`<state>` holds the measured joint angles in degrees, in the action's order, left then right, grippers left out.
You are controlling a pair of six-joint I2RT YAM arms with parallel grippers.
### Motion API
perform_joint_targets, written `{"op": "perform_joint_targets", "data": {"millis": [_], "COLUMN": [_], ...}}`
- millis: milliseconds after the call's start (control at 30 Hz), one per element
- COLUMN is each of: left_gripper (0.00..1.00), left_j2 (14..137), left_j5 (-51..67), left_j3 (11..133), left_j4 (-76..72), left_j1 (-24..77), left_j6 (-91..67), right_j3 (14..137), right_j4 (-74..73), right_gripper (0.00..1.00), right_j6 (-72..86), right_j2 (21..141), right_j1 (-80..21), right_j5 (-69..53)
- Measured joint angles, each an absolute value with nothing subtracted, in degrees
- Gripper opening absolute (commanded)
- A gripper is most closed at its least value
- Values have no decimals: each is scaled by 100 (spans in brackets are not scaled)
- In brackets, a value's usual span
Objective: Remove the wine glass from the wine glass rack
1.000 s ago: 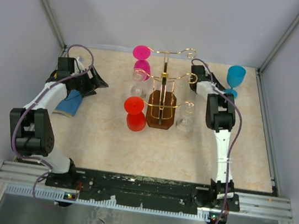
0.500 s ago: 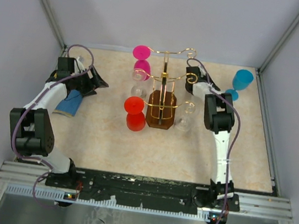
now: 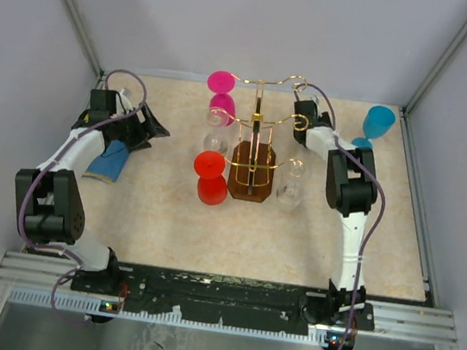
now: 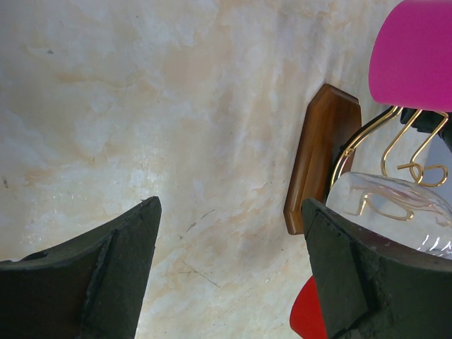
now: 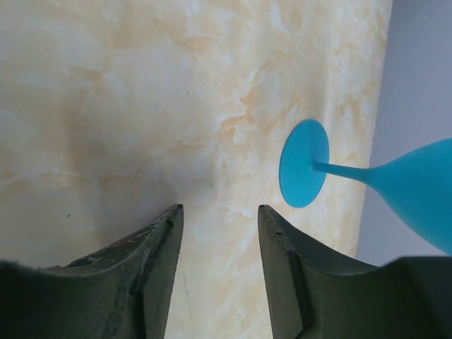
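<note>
The wine glass rack point(image 3: 253, 156), gold wire on a dark hexagonal wooden base, stands mid-table. A pink glass point(image 3: 221, 95), a red glass point(image 3: 210, 176) and clear glasses point(image 3: 291, 183) hang upside down from its arms. A blue wine glass point(image 3: 377, 124) stands off the rack at the back right, upright. My right gripper point(image 3: 302, 109) is open and empty by the rack's back right arm; its wrist view shows the blue glass's foot point(image 5: 304, 173) to the right of the gripper point(image 5: 217, 212). My left gripper point(image 3: 153, 129) is open and empty, left of the rack.
A blue object point(image 3: 112, 161) lies under my left arm. The left wrist view shows the rack's base point(image 4: 321, 159), the pink glass point(image 4: 413, 53), a clear glass point(image 4: 395, 208) and the red glass point(image 4: 307, 321). Walls enclose the table on three sides.
My right gripper has drawn left, away from the blue glass, toward the rack. The blue glass's bowl has shifted right. The left arm has not moved.
</note>
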<state>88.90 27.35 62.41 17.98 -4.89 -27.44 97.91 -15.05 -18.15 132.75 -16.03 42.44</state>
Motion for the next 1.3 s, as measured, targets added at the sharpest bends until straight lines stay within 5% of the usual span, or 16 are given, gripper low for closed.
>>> {"op": "perform_joint_targets", "data": {"millis": [300,533,1300], "left_gripper": [86,86,88], "left_j2": [8890,8890,8818], "left_j5": [2729,2727,2591], "left_j3": [6239,6206,6180], "left_j4": [1796,1793,1791], "left_j1": [-489,-489,-489], "left_j6": [-2744,-2744,-2722], "right_j3": [10075,9592,8888], "right_j4": [-1970,-2213,-2751], "right_gripper": [50,69,72], "right_j6": [-1129,-639,-21], "right_j2": [13131,12602,10586], "right_j1": [-1441,-1168,-1044], "right_j5": [3024,1900,1070]}}
